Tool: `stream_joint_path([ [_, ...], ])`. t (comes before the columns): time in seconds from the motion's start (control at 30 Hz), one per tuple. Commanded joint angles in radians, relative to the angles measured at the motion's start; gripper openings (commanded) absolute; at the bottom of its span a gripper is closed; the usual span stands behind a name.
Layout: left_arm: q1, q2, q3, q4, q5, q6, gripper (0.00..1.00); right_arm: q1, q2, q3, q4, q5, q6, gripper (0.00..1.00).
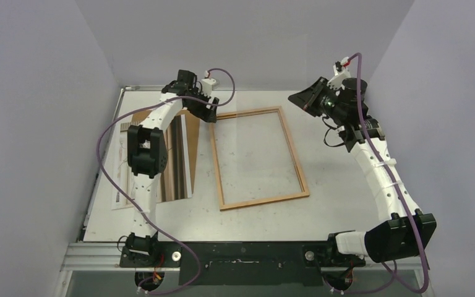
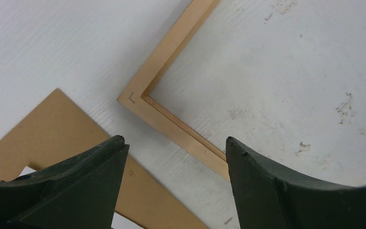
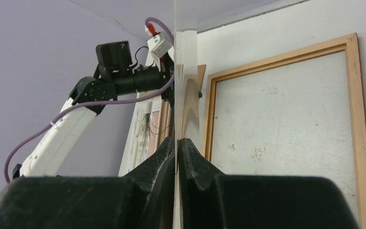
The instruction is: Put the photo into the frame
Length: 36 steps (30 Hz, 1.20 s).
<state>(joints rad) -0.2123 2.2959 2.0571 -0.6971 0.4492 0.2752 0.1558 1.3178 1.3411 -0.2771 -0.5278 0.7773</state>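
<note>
Barely started tbh: the photo (image 1: 182, 167) lies on the backing board (image 2: 52, 124) near the surface's left edge, the frame (image 1: 265, 201) sits empty mid-surface, the left end effector (image 2: 174, 143) hangs wide open and empty over its far-left corner, and the right end effector (image 3: 176, 140) is clamped on the clear pane (image 3: 187, 57), held upright.

We can read no text, label, brand, number or sign in any view. The nearest thing to a mark is a small bracket-shaped nick on the corner of the frame (image 2: 132, 98), just ahead of the left claw (image 2: 175, 139); it forms no letter we can make out. A pale speck on the black wrist housing (image 3: 113, 55), far beyond the right claw (image 3: 177, 140) and to its left, is too small to read.
</note>
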Motion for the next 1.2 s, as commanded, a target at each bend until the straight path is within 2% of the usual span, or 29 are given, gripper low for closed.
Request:
stream_joint_path([
  [0.0,-0.023,0.075,0.221,-0.133,-0.018,0.142,0.75,-0.006,-0.049,0.004,-0.06,0.038,-0.021,0.05],
  [0.23,-0.059,0.141,0.277,-0.071,-0.032,0.193,0.78,-0.015,-0.103,-0.037,-0.159,0.09,-0.033,0.05],
  [0.5,-0.064,0.248,0.362,-0.089,-0.021,0.223,0.77,-0.032,-0.133,-0.018,-0.298,0.169,-0.051,0.05],
  [0.83,-0.063,0.353,0.464,-0.124,-0.061,0.223,0.8,-0.031,-0.141,-0.04,-0.259,0.126,-0.02,0.05],
  [0.97,-0.053,0.346,0.445,-0.117,-0.08,0.193,0.76,-0.032,-0.131,-0.037,-0.24,0.1,-0.007,0.05],
  [1.17,-0.043,0.347,0.425,-0.185,-0.096,0.166,0.53,-0.031,-0.132,-0.023,-0.24,0.084,-0.005,0.05],
])
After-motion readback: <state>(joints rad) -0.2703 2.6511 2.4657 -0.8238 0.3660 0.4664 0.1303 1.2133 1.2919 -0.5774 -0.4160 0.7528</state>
